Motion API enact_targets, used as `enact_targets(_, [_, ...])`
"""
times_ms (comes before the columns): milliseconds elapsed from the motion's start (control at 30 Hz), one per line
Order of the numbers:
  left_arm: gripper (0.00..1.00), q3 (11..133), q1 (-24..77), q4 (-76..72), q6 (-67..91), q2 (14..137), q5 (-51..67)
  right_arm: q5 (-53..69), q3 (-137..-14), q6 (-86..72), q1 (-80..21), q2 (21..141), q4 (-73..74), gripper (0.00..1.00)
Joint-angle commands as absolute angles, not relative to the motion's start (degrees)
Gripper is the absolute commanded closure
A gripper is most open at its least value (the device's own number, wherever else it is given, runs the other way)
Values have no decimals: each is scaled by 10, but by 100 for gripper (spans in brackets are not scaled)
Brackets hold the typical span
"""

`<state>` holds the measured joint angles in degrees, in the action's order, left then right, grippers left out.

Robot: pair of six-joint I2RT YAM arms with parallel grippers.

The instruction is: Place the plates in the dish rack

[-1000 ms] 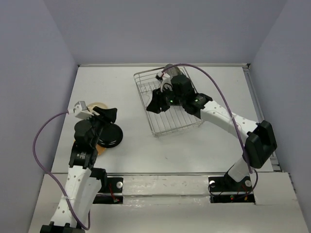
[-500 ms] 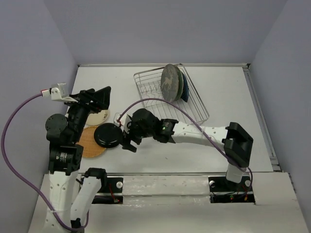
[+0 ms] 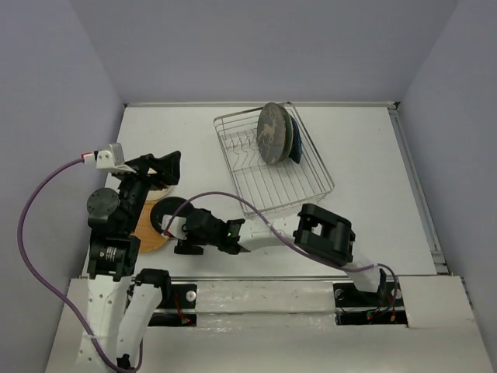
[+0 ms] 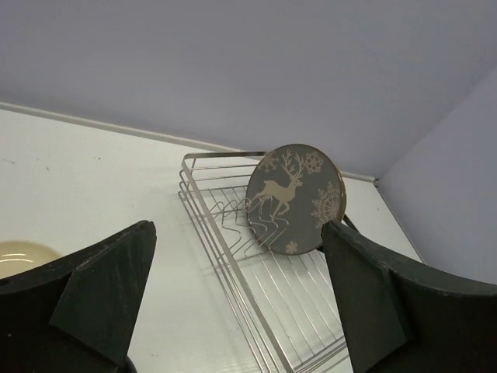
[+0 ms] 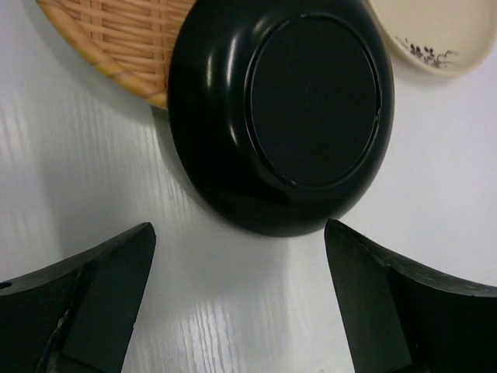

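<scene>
Since you want everything placed off the dish rack (image 3: pixel 272 183): it lies on the white desk (image 3: pixel 373 155), toward the far side. At the rack's far end the grey reindeer plate (image 4: pixel 295 198) stands upright among the tines. A green plate stands right behind it, then the dark blue plate; can't tell if they touch.

Well left of the rack and nearer the arm bases, the orange-tan woven plate (image 5: pixel 116 39) lies flat. The small black plate (image 5: pixel 303 101) sits foot ring up, overlapping the woven plate's edge. The small cream plate (image 5: pixel 435 31) lies just beside the black one.

Your right pincer (image 5: pixel 238 228) is low over the desk left of the rack, spread wide and empty, with the black plate just ahead. Your left pincer (image 4: pixel 237 227) is raised, also spread wide and empty, facing the rack.
</scene>
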<state>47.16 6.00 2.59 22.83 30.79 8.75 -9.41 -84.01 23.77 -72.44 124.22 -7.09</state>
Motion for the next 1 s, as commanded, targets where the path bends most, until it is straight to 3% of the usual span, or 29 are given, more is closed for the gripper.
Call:
enact_targets(0, [1,454,61,-41,213,306,87,-164,-867,272,-738,1275,-196,5])
enact_targets(267, [1,447,98,-33,187,305,55,-196,-900,272,-750,1339,-249,5])
enact_targets(500, [1,445,105,-28,184,299,47,-248,-925,294,-760,1370,-265,13])
enact_targets(967, [1,439,98,-33,191,300,52,-329,-852,303,-760,1314,-324,69])
